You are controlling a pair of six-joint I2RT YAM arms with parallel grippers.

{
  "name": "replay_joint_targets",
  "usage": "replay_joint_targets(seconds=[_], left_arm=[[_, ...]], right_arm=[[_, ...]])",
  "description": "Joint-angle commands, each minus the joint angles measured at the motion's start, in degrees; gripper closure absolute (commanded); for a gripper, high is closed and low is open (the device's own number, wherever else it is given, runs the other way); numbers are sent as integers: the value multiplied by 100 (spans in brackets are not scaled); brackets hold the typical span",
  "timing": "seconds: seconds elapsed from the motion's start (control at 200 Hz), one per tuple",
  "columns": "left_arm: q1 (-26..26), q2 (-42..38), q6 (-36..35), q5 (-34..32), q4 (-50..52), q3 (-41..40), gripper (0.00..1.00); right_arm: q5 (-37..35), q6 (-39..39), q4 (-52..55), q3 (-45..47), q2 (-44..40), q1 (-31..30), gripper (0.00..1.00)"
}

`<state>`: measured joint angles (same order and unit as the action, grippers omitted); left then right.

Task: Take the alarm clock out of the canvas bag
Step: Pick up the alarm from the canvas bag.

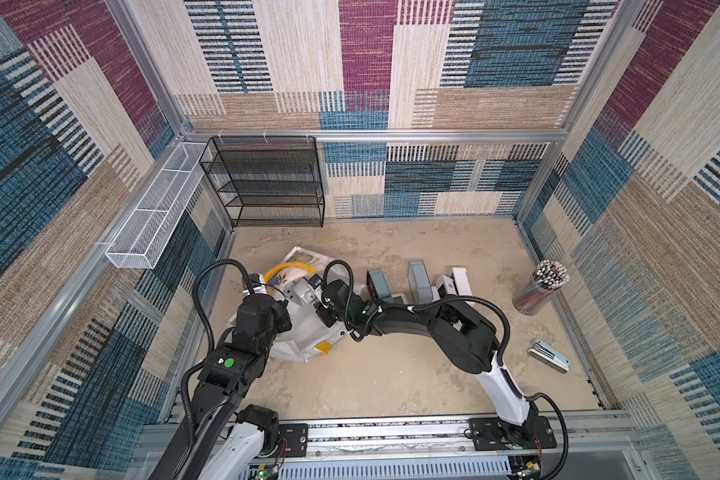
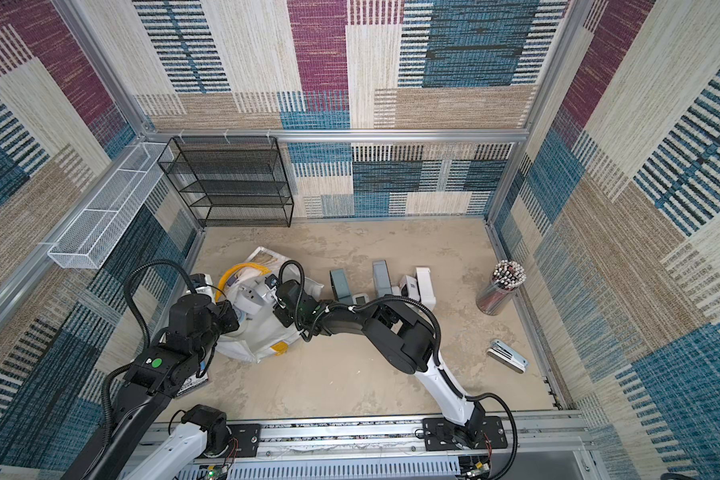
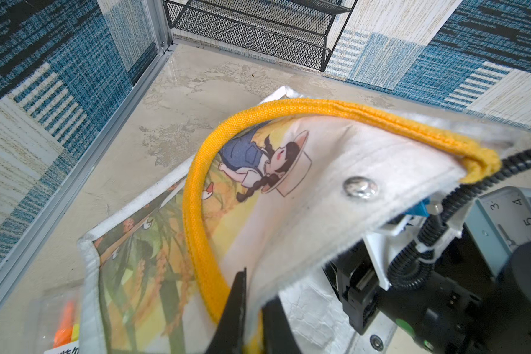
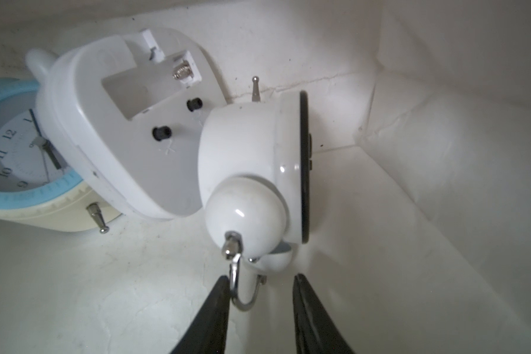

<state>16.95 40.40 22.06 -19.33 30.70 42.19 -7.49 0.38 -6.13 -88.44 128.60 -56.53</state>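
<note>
Canvas bag [image 1: 304, 340]: one, near left.
Alarm clocks inside it, right wrist view: three.
- white twin-bell clock [image 4: 249, 171]: one
- white clock seen from the back [image 4: 129, 147]: one
- cream clock with a blue ring [image 4: 13, 159]: one

Boxy upright pieces in a row right of the bag: four countable.
- grey [image 1: 378, 284] [image 1: 419, 280]: two
- white [image 1: 444, 286] [image 1: 462, 280]: two

Black mesh rack [image 1: 267, 183]: one, far left.
White mesh basket [image 1: 154, 212]: one, three compartments, left wall.
Pencil jar [image 1: 537, 291]: one, right.
Stapler-like tool [image 1: 550, 355]: one, near right.
Clear packet [image 3: 63, 321]: one.
Robot arms: two.
</note>
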Motion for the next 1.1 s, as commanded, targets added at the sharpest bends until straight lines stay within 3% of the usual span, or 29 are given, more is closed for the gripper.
replay_joint_targets(seconds=[0.0, 0.581, 1.092], left_arm=[[1, 2, -70, 21, -125, 6, 100], [-1, 0, -44, -9, -117, -51, 100], [1, 158, 43, -157, 15, 13, 100]], right_arm=[[22, 10, 89, -124, 74, 2, 69], [112, 190, 69, 72, -202, 2, 94], [318, 280, -220, 894, -999, 2, 100]])
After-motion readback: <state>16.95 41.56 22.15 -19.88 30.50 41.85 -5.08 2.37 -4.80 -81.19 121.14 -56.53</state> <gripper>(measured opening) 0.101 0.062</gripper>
